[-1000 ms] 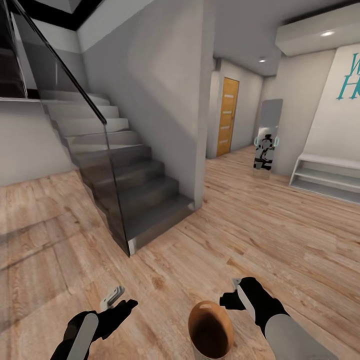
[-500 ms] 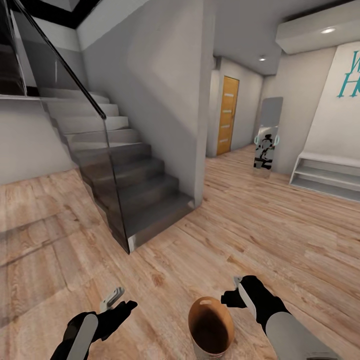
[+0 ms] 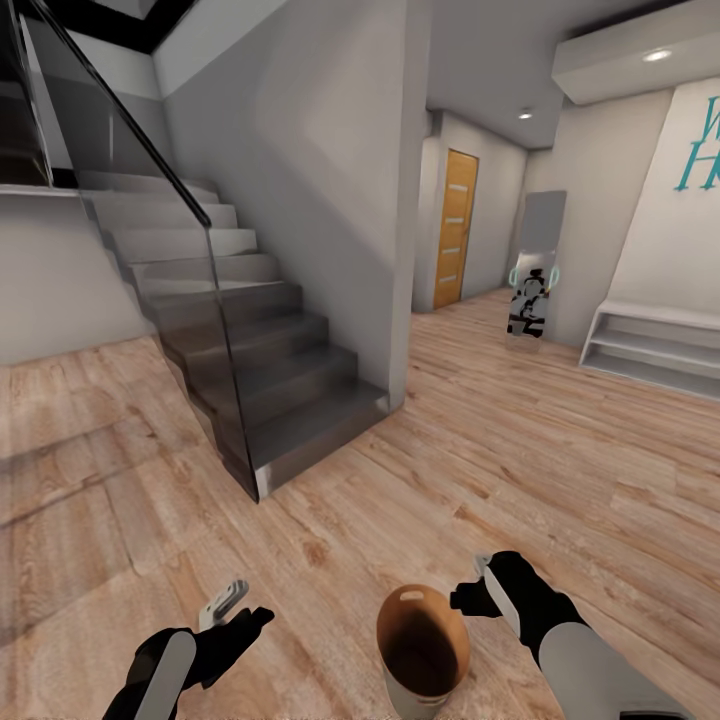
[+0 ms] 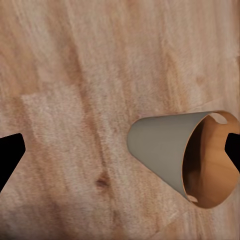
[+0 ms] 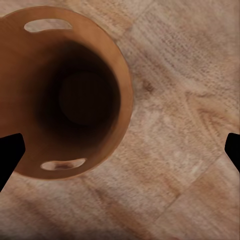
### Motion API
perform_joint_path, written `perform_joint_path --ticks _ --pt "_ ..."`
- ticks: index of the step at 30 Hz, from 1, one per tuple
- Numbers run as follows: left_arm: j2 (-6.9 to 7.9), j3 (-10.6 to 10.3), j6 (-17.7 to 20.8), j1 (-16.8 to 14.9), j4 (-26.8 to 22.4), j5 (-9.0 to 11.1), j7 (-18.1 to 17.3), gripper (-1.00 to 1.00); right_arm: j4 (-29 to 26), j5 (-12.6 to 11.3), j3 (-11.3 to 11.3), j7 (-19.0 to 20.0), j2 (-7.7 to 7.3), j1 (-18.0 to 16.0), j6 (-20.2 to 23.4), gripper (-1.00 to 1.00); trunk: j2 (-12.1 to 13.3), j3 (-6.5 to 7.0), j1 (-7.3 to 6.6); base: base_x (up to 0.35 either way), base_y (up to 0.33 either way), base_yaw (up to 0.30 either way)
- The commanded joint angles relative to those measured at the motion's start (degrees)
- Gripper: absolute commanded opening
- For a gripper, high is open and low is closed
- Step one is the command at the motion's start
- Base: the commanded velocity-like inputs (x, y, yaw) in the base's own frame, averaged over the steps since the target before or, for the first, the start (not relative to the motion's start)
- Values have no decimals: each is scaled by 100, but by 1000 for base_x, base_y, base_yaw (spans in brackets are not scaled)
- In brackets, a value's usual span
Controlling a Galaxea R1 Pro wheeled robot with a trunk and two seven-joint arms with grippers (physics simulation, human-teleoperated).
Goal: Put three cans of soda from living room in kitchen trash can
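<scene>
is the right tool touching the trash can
Apart. In the head view, wood floor shows between the right tool and the trash can rim; the right wrist view shows the tool open, holding nothing.

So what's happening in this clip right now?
The robot stands in a hallway by a staircase. A small bucket sits on the wood floor between its arms, brown inside and looking empty. The left gripper and right gripper hover open on either side of it, holding nothing. No soda cans here.
</scene>
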Motion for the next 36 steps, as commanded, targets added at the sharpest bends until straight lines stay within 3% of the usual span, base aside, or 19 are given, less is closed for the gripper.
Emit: perform_joint_path --ticks 1,16,19,20,25,36 --pt "0 0 0 -1 4 1 0 100 2 0 0 0 -2 -1 0 100 -42 -18 23 0 0 0" --pt "0 0 0 -1 11 1 0 100 4 -2 0 0 -6 -17 0 100 -643 -288 352 0 0 0" --pt "0 0 0 -1 11 -1 0 100 59 -2 -5 -5 -18 -309 6 100 -764 -342 418 0 0 0" --pt "2 -2 -2 -1 16 -1 0 100 288 -6 -13 -3 -68 -592 7 100 -804 -360 440 0 0 0" --pt "3 -2 -1 -1 19 -5 0 100 769 -72 -28 0 -139 -964 -6 100 -1004 -449 550 0 0 0" --pt "9 -10 0 -1 12 9 0 100 981 -105 -32 1 -160 -1097 -51 100 -1445 -647 791 0 0 0"
